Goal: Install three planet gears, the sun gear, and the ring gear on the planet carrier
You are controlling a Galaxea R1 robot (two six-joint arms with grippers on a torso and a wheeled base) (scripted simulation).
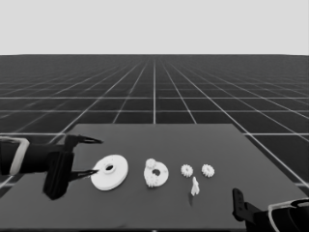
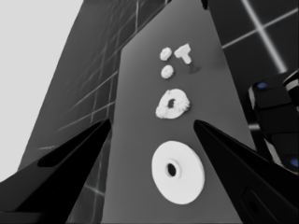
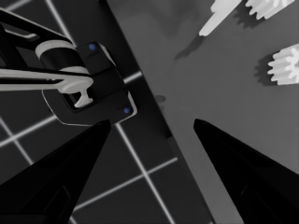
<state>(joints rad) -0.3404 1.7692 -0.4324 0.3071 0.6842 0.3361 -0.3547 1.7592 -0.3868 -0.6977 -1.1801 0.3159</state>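
Evenly and softly lit, with no glare anywhere. Palest of all: the white gear parts on the desk. Darkest: the pincers of both grippers. Bright white against the desk: the thin white piece [image 1: 195, 186], with a short dark shadow just beside it, on the side toward the desk's near edge. Near the thin white piece, a small gear [image 3: 286, 64] with a dim shadow hugging its teeth. Almost black, without highlights: left pincer [image 2: 152, 122] and right pincer [image 3: 152, 121].
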